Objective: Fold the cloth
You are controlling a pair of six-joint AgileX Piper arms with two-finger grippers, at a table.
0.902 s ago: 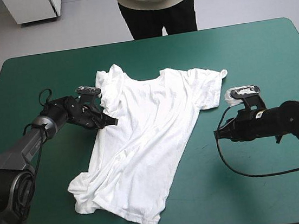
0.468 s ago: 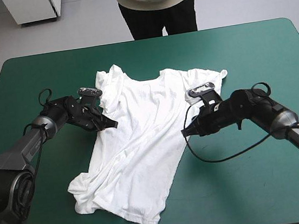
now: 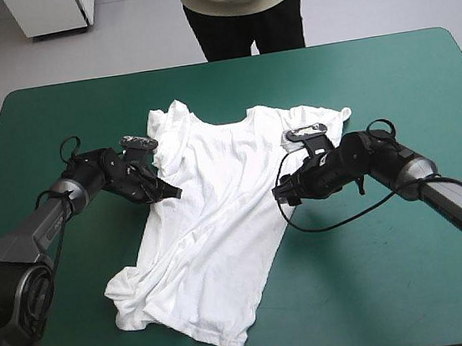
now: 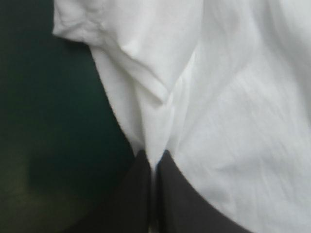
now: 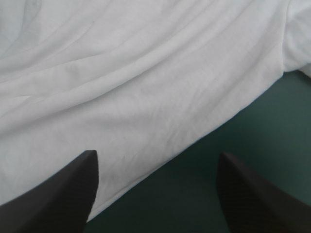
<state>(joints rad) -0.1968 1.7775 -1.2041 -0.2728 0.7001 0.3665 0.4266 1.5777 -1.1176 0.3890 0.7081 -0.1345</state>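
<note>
T-shirt (image 3: 220, 225) spread flat on the teal-green table (image 3: 388, 78).
The left hand (image 3: 170, 189) pinches its edge under a sleeve; the right hand (image 3: 280, 194), fingers spread, straddles the opposite edge.

White cloth T-shirt (image 3: 220, 225) on a teal-green covered bench (image 3: 387, 69).
The T-shirt is thin, soft, matt fabric, finely creased and wrinkled. The bench cover looks smooth and matt. The right gripper (image 5: 156, 154) has jaws of black, smooth, dull-finished material.
</note>
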